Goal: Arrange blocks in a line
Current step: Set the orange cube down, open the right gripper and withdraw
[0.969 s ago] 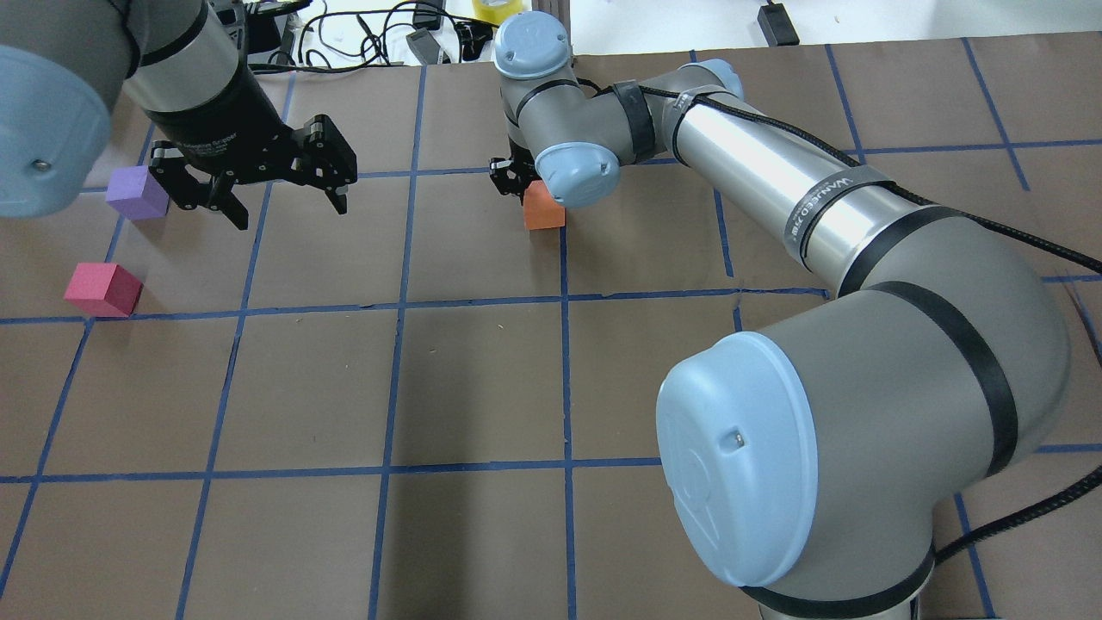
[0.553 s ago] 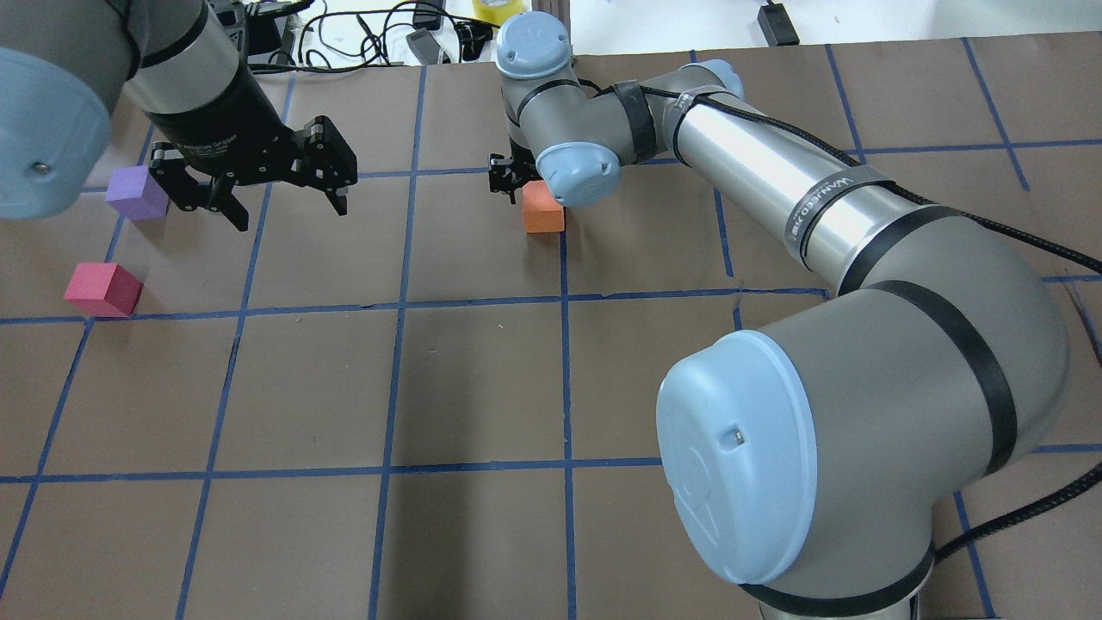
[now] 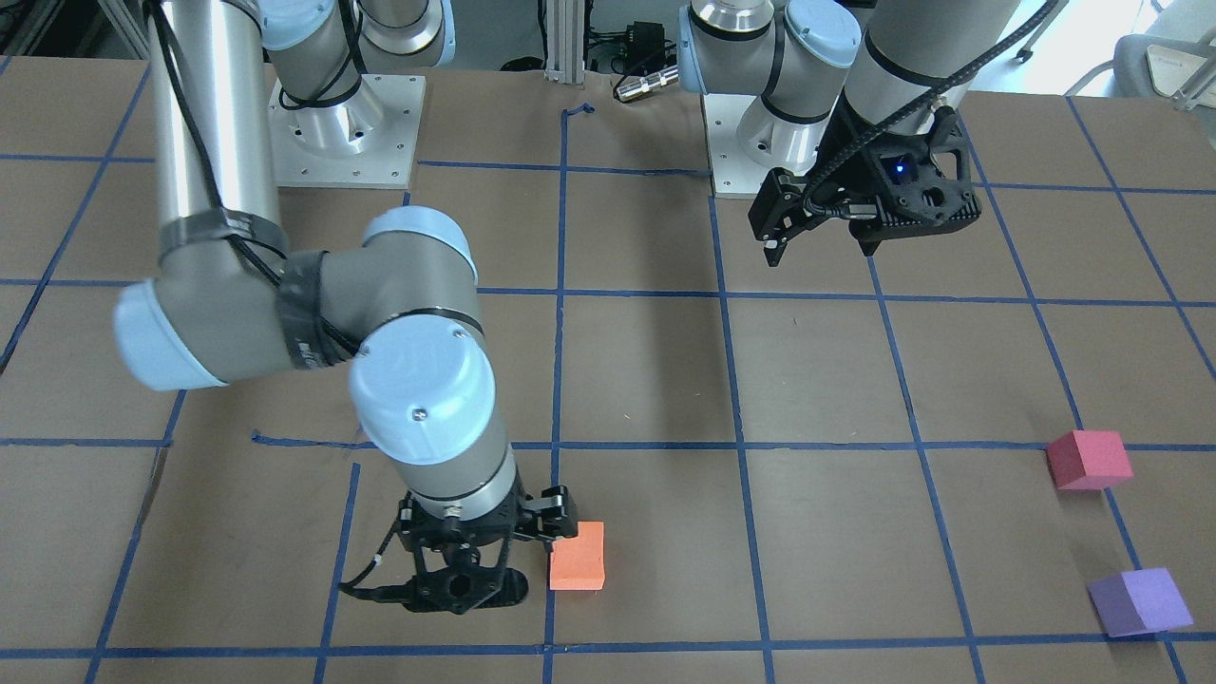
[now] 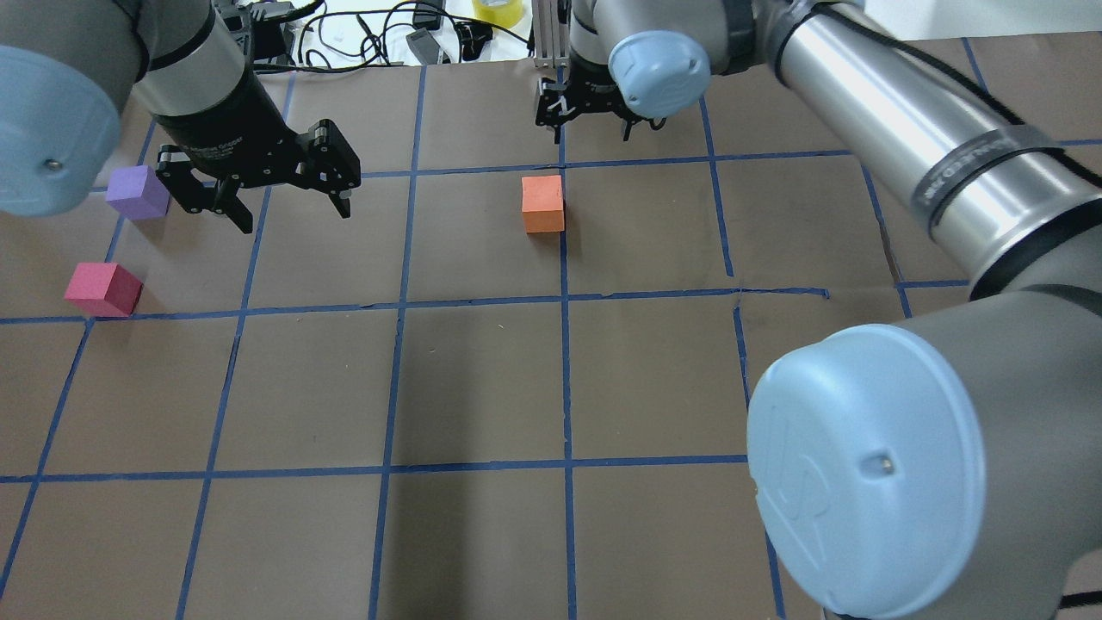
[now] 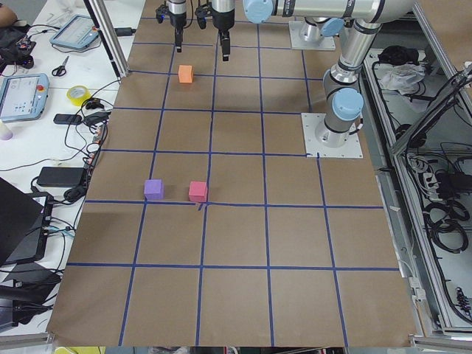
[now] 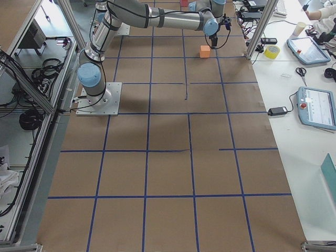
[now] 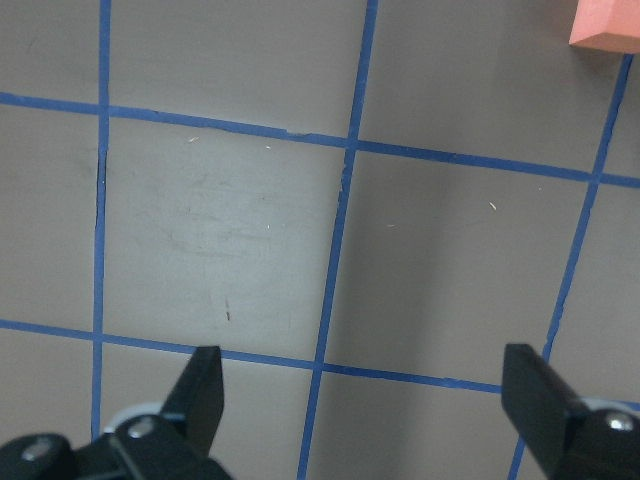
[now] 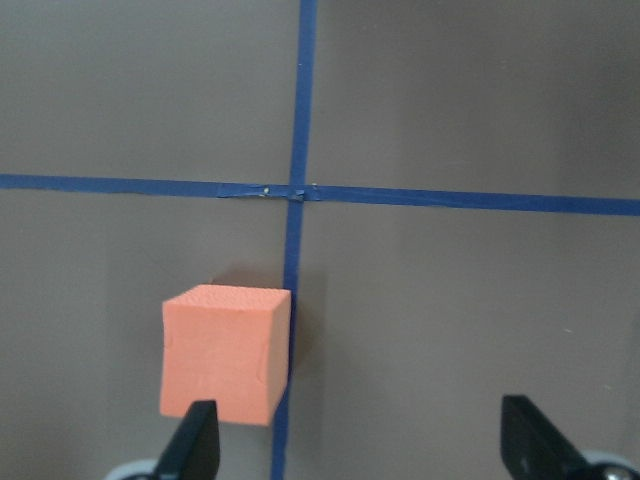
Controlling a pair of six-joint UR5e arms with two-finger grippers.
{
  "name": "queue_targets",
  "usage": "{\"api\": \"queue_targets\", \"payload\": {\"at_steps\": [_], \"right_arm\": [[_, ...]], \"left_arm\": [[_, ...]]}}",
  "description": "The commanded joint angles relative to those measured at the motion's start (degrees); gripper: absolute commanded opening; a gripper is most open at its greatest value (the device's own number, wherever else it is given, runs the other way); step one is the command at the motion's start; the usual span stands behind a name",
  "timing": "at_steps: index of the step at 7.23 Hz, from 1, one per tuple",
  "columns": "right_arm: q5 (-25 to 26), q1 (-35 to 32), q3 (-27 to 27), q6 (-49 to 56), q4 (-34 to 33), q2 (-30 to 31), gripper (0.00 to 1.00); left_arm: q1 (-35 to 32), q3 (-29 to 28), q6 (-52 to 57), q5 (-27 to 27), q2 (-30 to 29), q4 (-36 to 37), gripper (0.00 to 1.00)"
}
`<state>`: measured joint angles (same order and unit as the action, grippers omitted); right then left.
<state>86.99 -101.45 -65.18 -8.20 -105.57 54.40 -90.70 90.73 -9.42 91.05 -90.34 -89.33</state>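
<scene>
The orange block point(image 4: 542, 203) sits free on the brown table beside a blue tape line, also in the right wrist view point(image 8: 225, 350) and front view point(image 3: 578, 556). My right gripper point(image 4: 592, 125) is open and empty, beyond the block in the overhead view; the front view shows it point(image 3: 475, 560) close beside the block. The purple block point(image 4: 136, 191) and reddish-pink block point(image 4: 103, 288) lie at the left, apart from each other. My left gripper point(image 4: 293, 215) is open and empty, hovering high above the table, far from the purple block.
Blue tape lines point(image 4: 564, 344) grid the table. Cables and a yellow tape roll point(image 4: 498, 9) lie past the far edge. The arm bases point(image 3: 347, 142) stand at the robot's side. A side table with tablets point(image 5: 22, 96) runs along the far edge.
My right gripper has left the orange block and moved up and toward the far edge. The block stays where it was. The left arm has barely moved.
</scene>
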Motion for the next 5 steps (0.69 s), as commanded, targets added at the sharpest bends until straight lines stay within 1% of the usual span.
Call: {"api": "queue_targets", "payload": {"at_steps": [1,2,3,4,5], "right_arm": [[3.3,8.1,-1.2,8.4,14.5,9.6,1.0],[3.6,9.8,-2.8,10.1,21.4,15.1,1.0],[3.8,10.4,-6.0,10.4,25.4,20.6,1.0],[3.8,10.5,-10.1,10.4,25.2,25.7,1.0],[3.3,10.4,-13.2,9.2,22.8,28.7,1.0]], "left_arm": [[0.3,1.7,0.5,0.9,-1.0,4.1,1.0],[0.3,2.1,0.5,2.7,-1.4,5.6,1.0],[0.3,2.5,0.9,2.2,-3.6,7.8,1.0],[0.2,3.5,2.4,2.2,-5.8,12.7,1.0],[-0.3,3.4,2.1,1.3,-7.7,15.2,1.0]]}}
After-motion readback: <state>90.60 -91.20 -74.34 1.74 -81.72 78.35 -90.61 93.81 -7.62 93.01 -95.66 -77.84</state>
